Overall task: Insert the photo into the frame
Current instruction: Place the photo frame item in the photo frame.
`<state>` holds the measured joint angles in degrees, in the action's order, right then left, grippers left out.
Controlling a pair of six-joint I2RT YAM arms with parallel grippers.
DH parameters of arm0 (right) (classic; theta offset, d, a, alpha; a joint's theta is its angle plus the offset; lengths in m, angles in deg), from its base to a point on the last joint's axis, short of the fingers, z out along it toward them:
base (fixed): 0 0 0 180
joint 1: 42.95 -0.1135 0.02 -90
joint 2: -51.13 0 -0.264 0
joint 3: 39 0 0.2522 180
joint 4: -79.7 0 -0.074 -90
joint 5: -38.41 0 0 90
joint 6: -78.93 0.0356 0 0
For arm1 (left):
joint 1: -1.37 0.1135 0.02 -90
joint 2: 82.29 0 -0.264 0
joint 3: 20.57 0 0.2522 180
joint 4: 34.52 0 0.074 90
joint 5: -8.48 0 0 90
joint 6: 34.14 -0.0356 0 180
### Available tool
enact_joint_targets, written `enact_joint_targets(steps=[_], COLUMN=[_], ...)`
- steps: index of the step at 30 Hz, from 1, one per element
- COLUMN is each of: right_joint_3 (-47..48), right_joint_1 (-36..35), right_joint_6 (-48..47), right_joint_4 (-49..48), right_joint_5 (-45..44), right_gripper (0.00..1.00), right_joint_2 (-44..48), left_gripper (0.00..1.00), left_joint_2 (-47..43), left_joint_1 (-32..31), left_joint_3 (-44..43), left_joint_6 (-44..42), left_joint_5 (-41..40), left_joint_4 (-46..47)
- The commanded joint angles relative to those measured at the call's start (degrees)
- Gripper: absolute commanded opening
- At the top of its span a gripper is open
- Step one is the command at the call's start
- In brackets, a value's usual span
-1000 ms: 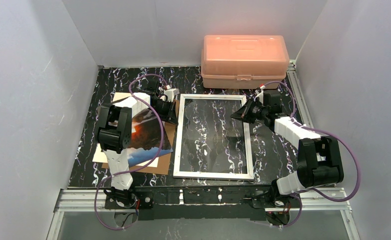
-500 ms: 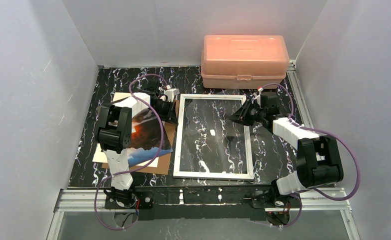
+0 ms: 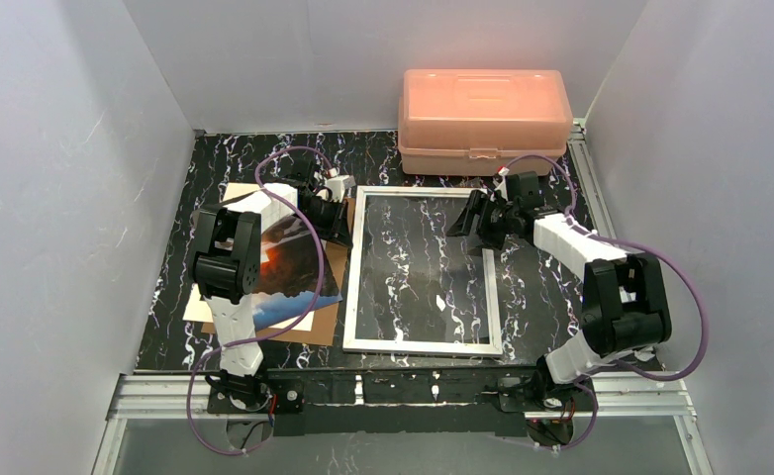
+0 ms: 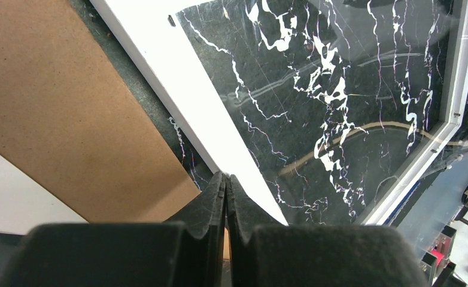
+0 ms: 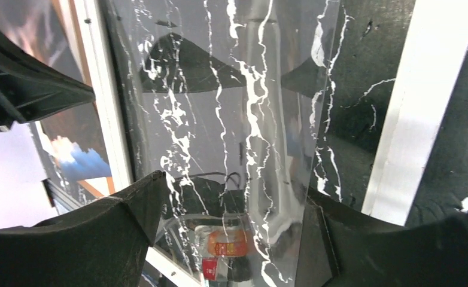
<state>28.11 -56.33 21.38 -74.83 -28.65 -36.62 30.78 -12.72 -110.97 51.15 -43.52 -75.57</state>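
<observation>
The white frame (image 3: 421, 345) lies flat mid-table, its clear pane (image 3: 413, 267) showing the marbled top through it. The photo (image 3: 294, 275), dark clouds with an orange glow, lies left of it on a brown board (image 3: 333, 265), partly hidden by my left arm. My left gripper (image 3: 338, 224) is shut and empty, its tip (image 4: 225, 179) over the gap between the board (image 4: 70, 107) and the frame's left rail (image 4: 190, 89). My right gripper (image 3: 470, 224) hangs open over the pane (image 5: 219, 119) near the frame's right rail (image 5: 411, 107), nothing between its fingers (image 5: 130, 206).
A pink plastic box (image 3: 484, 111) stands at the back, just behind the frame's far edge. White walls close in the table on three sides. In the right wrist view, the photo's blue corner (image 5: 79, 161) shows past the frame's left rail (image 5: 103, 101).
My right gripper has gone from shut to open and come down slightly over the frame's right side. The left arm, photo and frame have not moved.
</observation>
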Motion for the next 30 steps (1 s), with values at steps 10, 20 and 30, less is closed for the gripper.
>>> enact_joint_targets(steps=[10,20,30], right_joint_3=[8.8,10.1,11.2], right_joint_1=[-1.1,-1.0,-1.1], right_joint_6=[-8.3,-9.9,-10.4], right_joint_4=[11.3,12.6,13.2], right_joint_5=[-7.6,-10.2,-11.4], right_gripper=[0.87,0.94,0.96], right_joint_2=[-4.1,-5.5,-6.7], left_gripper=[0.00,0.00,0.00], left_joint_2=[1.0,0.9,0.9], left_joint_1=[-0.4,-0.4,-0.2], left_joint_3=[-0.3,-0.2,-0.3], left_joint_6=[-0.3,-0.4,-0.5], left_joint_5=[1.8,1.6,1.6], left_joint_4=[-2.2,-2.4,-2.8])
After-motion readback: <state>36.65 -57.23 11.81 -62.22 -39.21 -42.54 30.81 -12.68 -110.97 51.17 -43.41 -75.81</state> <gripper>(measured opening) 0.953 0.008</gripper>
